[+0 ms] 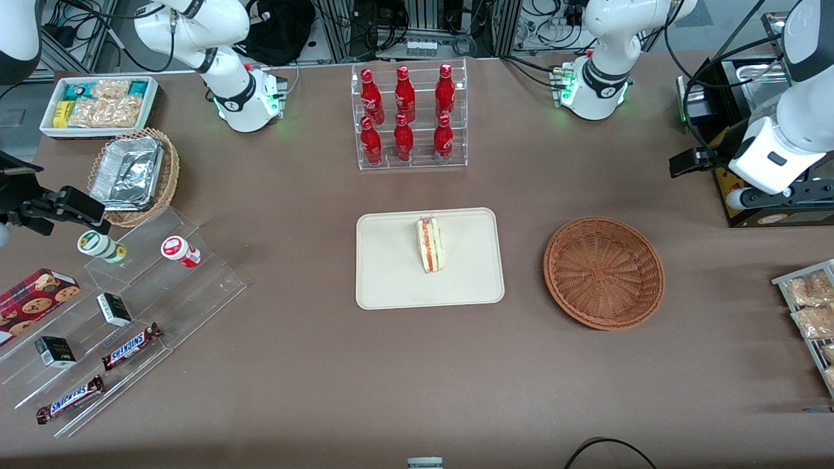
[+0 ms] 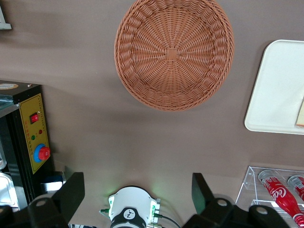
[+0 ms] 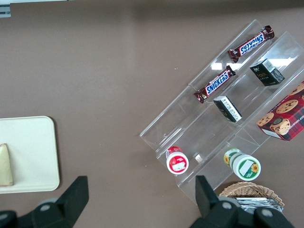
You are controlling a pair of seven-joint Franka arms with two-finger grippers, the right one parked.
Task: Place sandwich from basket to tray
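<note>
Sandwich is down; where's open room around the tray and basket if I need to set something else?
The sandwich takes only the tray's middle; both flanks are bare. The basket is empty. Bare table lies between tray and basket and nearer the front camera. The bottle rack crowds above the tray. The open gripper is parked beyond the basket.

I see my gripper [image 2: 137, 190] hanging with its fingers spread wide over the working arm's end of the bench [image 1: 521, 365], farther from the front camera than the basket [image 1: 604, 272]. Bare bench lies between the basket and the tray [image 1: 391, 273], and all along the near edge. Three things stand in the way:

- **Bottle rack** [image 1: 412, 117]: farther from the camera than the tray.
- **Black control box** [image 2: 35, 133]: beside the gripper.
- **Snack packets** [image 1: 808, 312]: near the basket, at the working arm's end.
</note>
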